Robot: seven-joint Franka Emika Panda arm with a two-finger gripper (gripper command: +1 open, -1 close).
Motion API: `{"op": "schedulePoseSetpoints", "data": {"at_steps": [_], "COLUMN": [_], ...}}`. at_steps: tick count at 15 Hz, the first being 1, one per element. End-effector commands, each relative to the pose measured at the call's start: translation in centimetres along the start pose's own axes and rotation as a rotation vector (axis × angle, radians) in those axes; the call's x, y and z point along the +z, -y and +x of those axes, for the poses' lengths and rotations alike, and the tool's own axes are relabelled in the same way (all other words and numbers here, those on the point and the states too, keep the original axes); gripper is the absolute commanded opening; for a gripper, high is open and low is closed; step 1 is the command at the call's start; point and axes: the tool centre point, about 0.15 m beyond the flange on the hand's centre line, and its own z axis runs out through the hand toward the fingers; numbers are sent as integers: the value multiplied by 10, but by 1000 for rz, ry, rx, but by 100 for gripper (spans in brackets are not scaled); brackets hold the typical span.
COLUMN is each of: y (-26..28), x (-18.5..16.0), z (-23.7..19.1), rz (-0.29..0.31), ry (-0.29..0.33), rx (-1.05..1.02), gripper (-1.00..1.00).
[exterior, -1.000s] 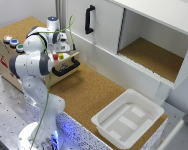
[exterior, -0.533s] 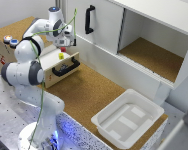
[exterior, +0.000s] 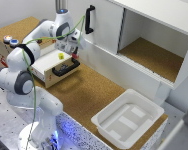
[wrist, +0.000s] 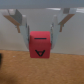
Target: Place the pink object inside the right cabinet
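1. One white Franka arm is on show, bent over the exterior view's left half, its single gripper hanging above the open drawer.
2. In the wrist view, that gripper has its two jaws closed in on the small reddish-pink block, one finger on each side; the block sits pinched between the fingertips, clear of the cork below.
3. In the exterior view the pink block shows as a small patch just below the gripper's fingers.
4. One tiny yellow block rests in the white pull-out drawer, at about eight o'clock from the gripper.
5. That drawer carries one black handle on its front.
6. One wide white-walled cabinet compartment with a cork-brown floor stands open at three o'clock from the gripper, well apart from it.
7. One white cabinet door with a black vertical handle sits at one o'clock, near the gripper.
8. One white rectangular plastic tray lies on the cork counter at five o'clock, well apart.
9. On the cork-topped box at the exterior view's far left, two small round objects sit side by side.
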Motion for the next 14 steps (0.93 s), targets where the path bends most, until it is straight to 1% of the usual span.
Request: {"op": "schedulePoseSetpoints", "data": {"at_steps": [1, 3, 4, 5, 6, 8, 9, 11, 13, 14], "y": [-95, -119, -130, -140, -150, -177, -189, -215, -234, -244], "x": [30, 30, 30, 29, 27, 31, 36, 49, 59, 61], "z": [22, 38, 46, 53, 63, 84, 95, 121, 147, 161], "rz": [13, -19, -44, -48, -79, -88, -82, -50, -18, -3], "ry": [-59, -60, -53, -60, -62, -71, -77, -100, -116, -135], "rx": [45, 96, 119, 136, 139, 166, 172, 186, 155, 142], "gripper": [-100, -100, -100, -100, -100, -100, -100, -100, -100, -100]}}
